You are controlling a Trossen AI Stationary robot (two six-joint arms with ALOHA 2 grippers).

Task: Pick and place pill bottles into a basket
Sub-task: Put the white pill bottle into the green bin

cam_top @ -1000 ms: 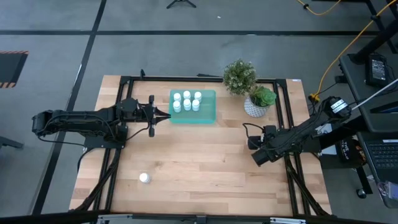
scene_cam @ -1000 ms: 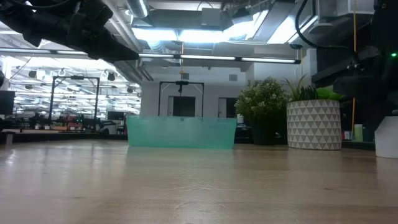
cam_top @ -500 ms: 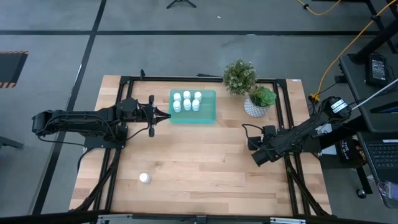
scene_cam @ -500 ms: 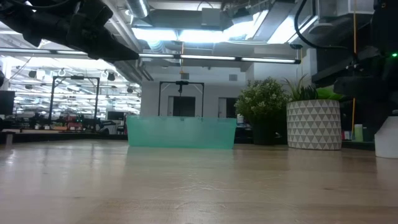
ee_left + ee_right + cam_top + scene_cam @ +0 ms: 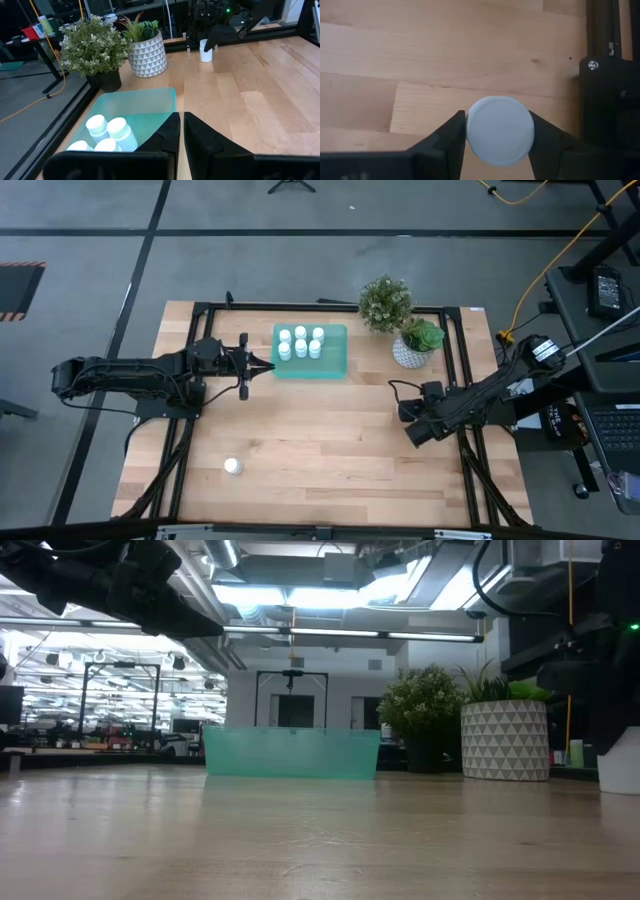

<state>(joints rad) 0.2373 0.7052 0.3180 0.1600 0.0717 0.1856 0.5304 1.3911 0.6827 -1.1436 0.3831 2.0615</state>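
The teal basket (image 5: pixel 334 358) sits at the table's far middle and holds several white pill bottles (image 5: pixel 300 343); it also shows in the left wrist view (image 5: pixel 145 107) and the low view (image 5: pixel 291 752). One bottle (image 5: pixel 232 466) stands alone near the front left. My left gripper (image 5: pixel 268 366) is shut and empty, hovering just left of the basket. My right gripper (image 5: pixel 405 400) is at the table's right, pointing down, shut on another bottle (image 5: pixel 500 130), which the gripper hides in the high view. My right gripper pinches the bottle by its white cap (image 5: pixel 470 131), one finger on each side of it. The fingers come from above, pointing down. The bottle stands upright below them (image 5: pixel 205 51); whether its base is on the table, I cannot tell.
A small bushy plant in a dark pot (image 5: pixel 385 302) and a white patterned pot with a green plant (image 5: pixel 412 346) stand right of the basket, at the far edge. A black frame rail (image 5: pixel 610 100) runs close beside my right gripper. Bare wood lies across the table's middle and front.
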